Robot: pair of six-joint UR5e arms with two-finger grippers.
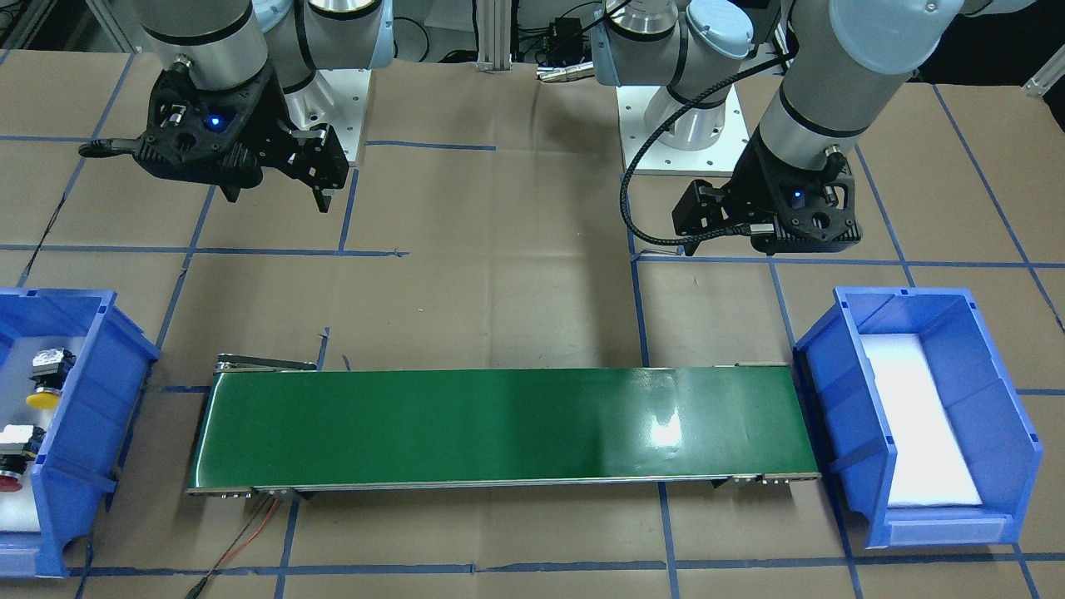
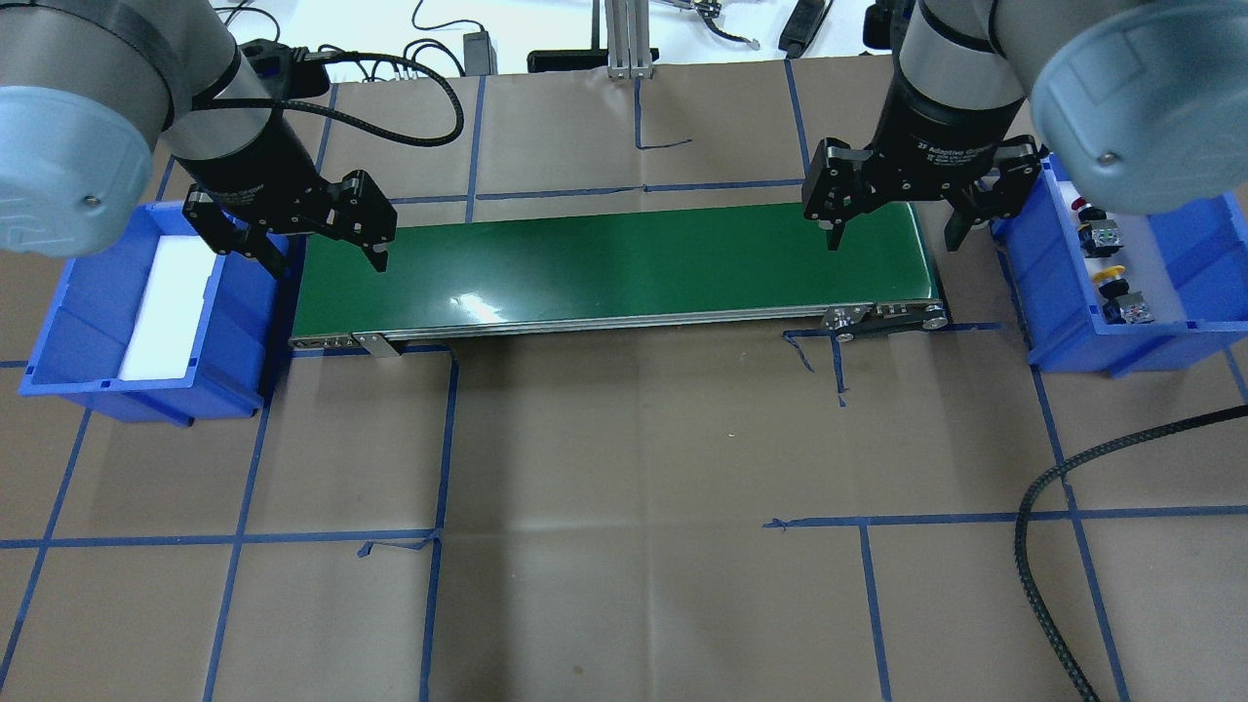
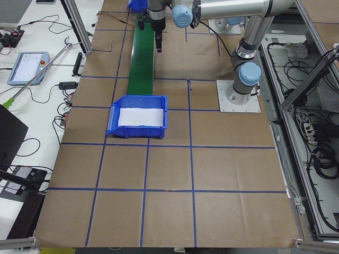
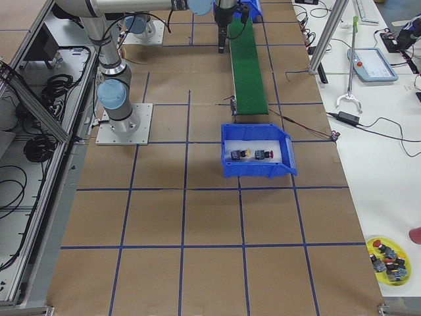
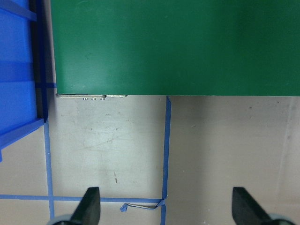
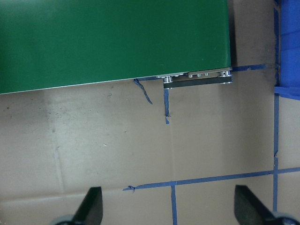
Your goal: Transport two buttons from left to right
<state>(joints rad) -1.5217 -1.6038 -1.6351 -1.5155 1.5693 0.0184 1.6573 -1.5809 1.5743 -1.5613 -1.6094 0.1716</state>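
Left jaws, right jaws spread wide, empty, yellow button (image 2: 1121, 291), red button (image 2: 1092, 220) apparently sideways in blue bin (image 2: 1121, 349)

Green belt (image 1: 499, 424), blue bins (image 1: 990, 391) with white liners (image 1: 915, 416), yellow button (image 1: 42, 400), red button (image 1: 8, 481), blue-gridded brown table (image 1: 516, 291).

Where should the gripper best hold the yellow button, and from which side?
The yellow button lies on its side in the blue bin. Probably come from above and close on the black body between cap and grey block.

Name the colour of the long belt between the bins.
The long flat belt is dark green, best in front-facing view.
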